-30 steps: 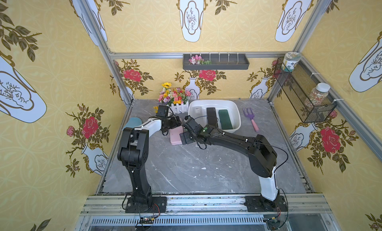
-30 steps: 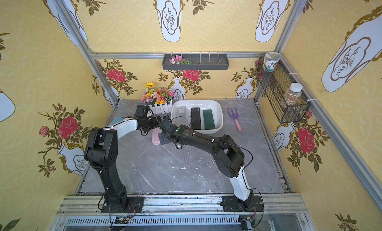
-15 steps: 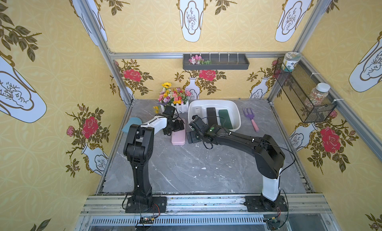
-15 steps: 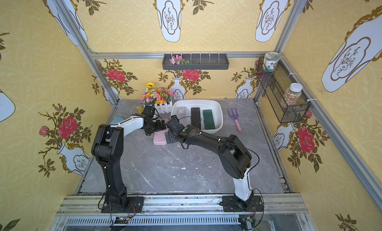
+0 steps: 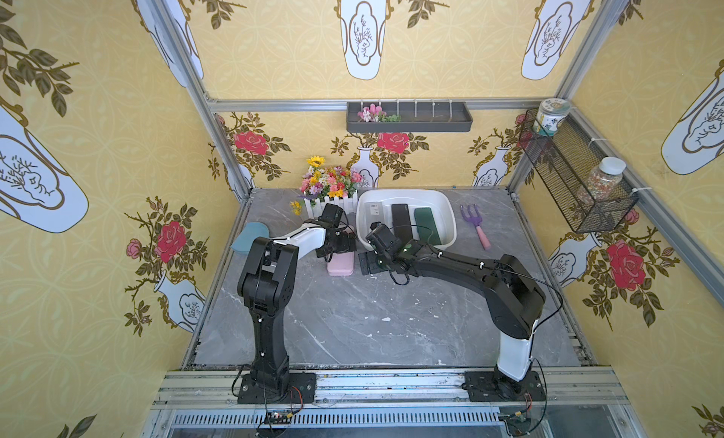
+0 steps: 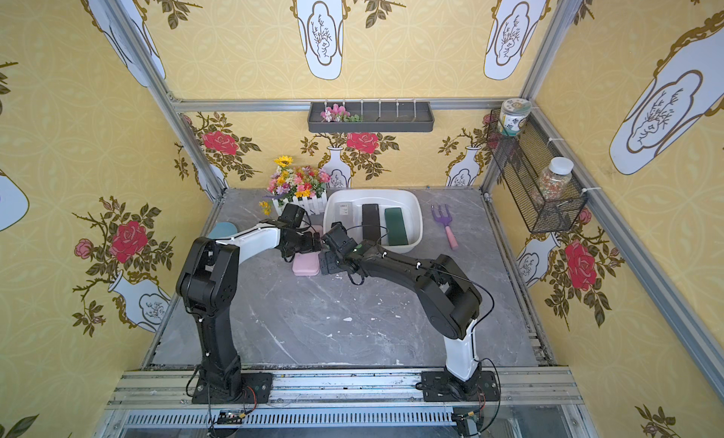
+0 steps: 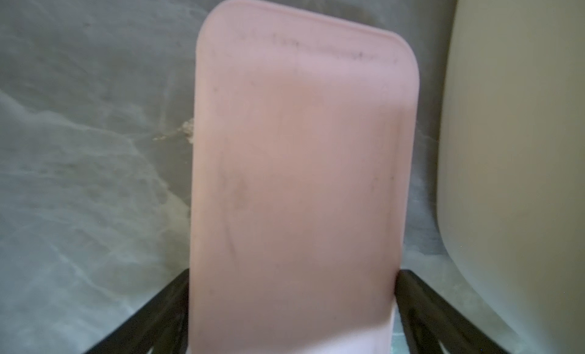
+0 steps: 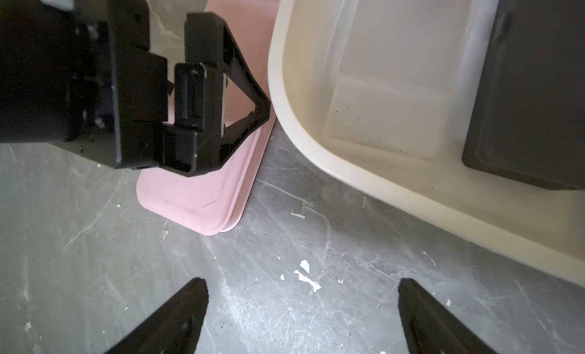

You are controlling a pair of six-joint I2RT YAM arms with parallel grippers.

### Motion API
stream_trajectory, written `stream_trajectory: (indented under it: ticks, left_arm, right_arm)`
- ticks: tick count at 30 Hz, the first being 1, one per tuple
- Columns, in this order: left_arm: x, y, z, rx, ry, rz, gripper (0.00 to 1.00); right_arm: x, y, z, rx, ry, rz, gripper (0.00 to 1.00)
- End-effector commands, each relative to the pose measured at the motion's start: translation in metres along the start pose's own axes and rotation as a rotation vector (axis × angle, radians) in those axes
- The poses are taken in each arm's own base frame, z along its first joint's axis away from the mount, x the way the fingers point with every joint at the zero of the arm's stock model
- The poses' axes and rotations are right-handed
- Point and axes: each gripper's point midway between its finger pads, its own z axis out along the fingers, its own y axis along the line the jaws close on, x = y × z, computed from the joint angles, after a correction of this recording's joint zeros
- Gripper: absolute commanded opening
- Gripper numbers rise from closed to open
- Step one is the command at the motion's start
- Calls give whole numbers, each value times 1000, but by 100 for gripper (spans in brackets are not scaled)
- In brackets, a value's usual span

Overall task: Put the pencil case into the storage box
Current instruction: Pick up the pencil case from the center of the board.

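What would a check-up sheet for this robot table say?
Surface: grey marble tabletop, white flecks.
Job's things: pink pencil case on table beside white storage box; black case and green case inside.
Clutter: purple hand rake, flower planter, blue item.
Grippers: left gripper open astride pink pencil case; right gripper open, empty.
Cables: black cable loops off right arm.
Surroundings: yellow floral walls, grey wall tray, wire basket with two jars.
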Motion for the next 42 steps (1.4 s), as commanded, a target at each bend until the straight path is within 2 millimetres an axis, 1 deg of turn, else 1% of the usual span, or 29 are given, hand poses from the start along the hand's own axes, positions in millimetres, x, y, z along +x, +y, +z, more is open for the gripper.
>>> stream_trajectory:
  ticks: [1,8,17,18,19,20,23,27,31,33,35,37,39,42]
  left_arm:
    - [37,14,8,-61,113,1,100]
    - [58,8,5,-68,126,16,100]
    - [92,-2,-5,-44,133,14,99]
    - [94,-1,-6,-43,132,3,99]
    - [102,-11,-7,-33,138,25,99]
    - [106,-13,-8,-29,141,27,98]
    - [115,-15,-9,-27,150,11,98]
    - [123,-17,-13,-27,150,-9,98]
    - [118,-11,-23,-55,111,-38,100]
    - [110,-9,-34,-74,71,-46,100]
    - [98,-6,-47,-94,22,-63,100]
    - [84,-8,-63,-92,-35,-69,100]
    - [65,-13,-83,-75,-115,-76,100]
    - [44,-24,-108,-13,-210,-86,100]
  right_arm:
    - [-2,1,0,-11,-20,12,97]
    - [5,-4,-2,-2,-12,16,97]
    - [15,-11,-5,19,5,16,97]
    - [17,-12,-5,23,7,15,97]
    - [18,-13,-4,26,10,17,97]
    - [20,-13,-3,30,15,18,97]
    - [25,-15,-1,36,26,17,97]
    - [30,-12,3,37,37,11,97]
    - [30,-5,5,27,37,7,97]
    - [28,0,6,21,32,0,97]
    - [26,7,6,14,26,-10,97]
    - [26,14,7,10,22,-19,97]
    - [26,23,6,-1,19,-23,97]
    - [23,37,4,-22,8,-31,97]
